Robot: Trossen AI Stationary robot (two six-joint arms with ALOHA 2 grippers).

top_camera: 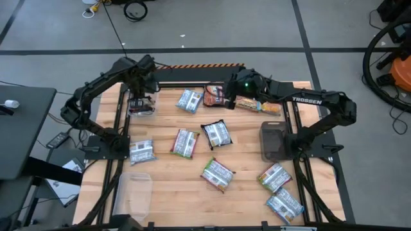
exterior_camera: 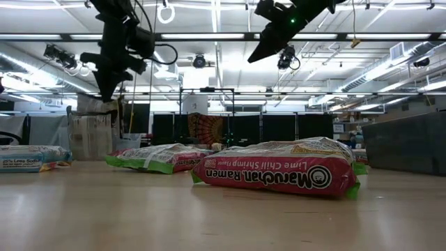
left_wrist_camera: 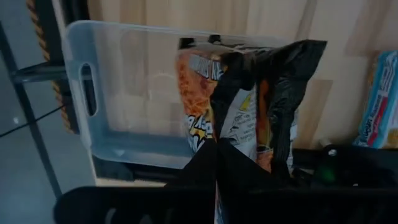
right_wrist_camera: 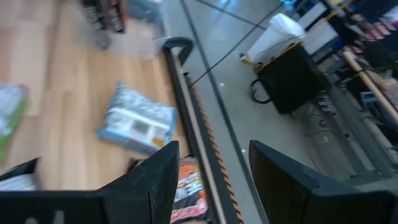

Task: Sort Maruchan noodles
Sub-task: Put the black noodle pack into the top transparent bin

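My left gripper [top_camera: 142, 97] is at the table's far left, shut on a dark brown-orange noodle packet [left_wrist_camera: 249, 106] above a clear bin [left_wrist_camera: 118, 87]. My right gripper [right_wrist_camera: 214, 177] is open and raised near the far edge, over another dark brown-orange packet [right_wrist_camera: 186, 193] that lies flat by the edge rail. A blue-white packet [top_camera: 190, 101] lies flat between the two grippers. Green-white packets [top_camera: 185, 142], [top_camera: 217, 173] and more blue-white ones [top_camera: 141, 151] lie flat across the table. My left gripper pinches the dark brown-orange packet by its upper end [left_wrist_camera: 227, 146] between the two fingers, from above and pointing down. The packet hangs crumpled below the fingers, over the clear bin. Whether its lower end touches the bin, I cannot tell.
A dark bin [top_camera: 275, 140] stands at the right side and a second clear bin [top_camera: 136, 192] at the near left corner. A yellow packet [top_camera: 257, 106] lies at the far right. A red-green packet [exterior_camera: 279, 174] lies close to the low camera. Bare wood shows along the near middle.
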